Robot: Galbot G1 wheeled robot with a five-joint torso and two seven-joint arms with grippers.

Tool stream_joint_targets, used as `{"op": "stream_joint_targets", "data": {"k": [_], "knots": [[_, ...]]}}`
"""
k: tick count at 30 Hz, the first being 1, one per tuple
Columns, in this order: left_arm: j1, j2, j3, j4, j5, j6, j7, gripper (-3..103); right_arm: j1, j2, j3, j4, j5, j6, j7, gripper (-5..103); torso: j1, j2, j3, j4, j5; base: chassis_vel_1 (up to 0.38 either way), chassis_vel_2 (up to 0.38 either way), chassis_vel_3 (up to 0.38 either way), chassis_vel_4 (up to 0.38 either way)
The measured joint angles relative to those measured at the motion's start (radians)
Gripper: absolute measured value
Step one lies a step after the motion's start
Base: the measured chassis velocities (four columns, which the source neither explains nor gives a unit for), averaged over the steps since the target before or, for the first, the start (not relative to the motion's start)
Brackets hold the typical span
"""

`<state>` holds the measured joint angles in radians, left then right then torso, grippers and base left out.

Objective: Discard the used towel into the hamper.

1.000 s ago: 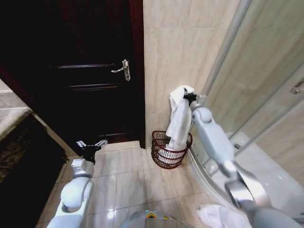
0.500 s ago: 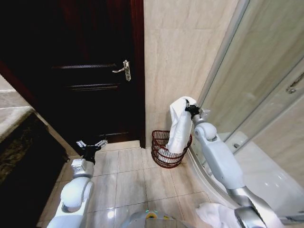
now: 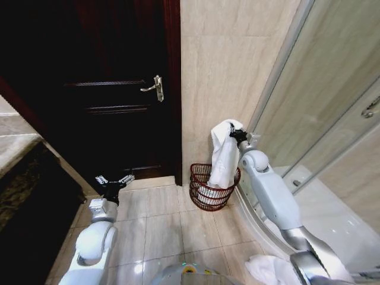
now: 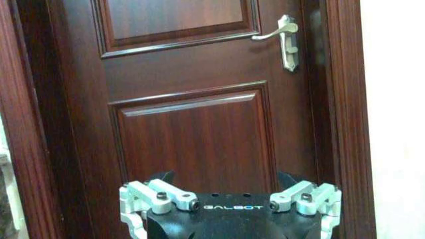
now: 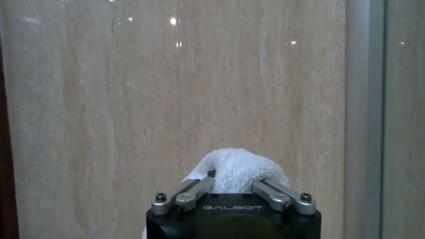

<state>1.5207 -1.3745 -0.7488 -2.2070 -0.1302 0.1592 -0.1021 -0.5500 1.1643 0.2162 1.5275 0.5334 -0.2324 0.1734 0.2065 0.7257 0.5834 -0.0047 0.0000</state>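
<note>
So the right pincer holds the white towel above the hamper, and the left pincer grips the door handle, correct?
Not quite. The right pincer does hold the white towel above the hamper, but the head view shows the left pincer open and empty, low near the floor, well below the door handle.

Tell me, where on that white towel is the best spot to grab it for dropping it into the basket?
Probably the bunched top fold, from the side away from the wall. The right end effector pinches the towel there, so the rest hangs in a narrow column whose lower end reaches into the hamper. The left end effector is open, low near the door.
</note>
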Motion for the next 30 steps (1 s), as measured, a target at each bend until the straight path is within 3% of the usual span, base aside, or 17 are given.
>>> {"op": "stream_joint_targets", "data": {"k": [30], "knots": [[0.000,0.000,0.000,0.000,0.000,0.000,0.000,100,-0.058,-0.030,0.013,0.071,0.012,-0.011,-0.005,5,0.001,0.001,0.001,0.0001,0.0000,-0.051,0.054,0.056,-0.053]]}}
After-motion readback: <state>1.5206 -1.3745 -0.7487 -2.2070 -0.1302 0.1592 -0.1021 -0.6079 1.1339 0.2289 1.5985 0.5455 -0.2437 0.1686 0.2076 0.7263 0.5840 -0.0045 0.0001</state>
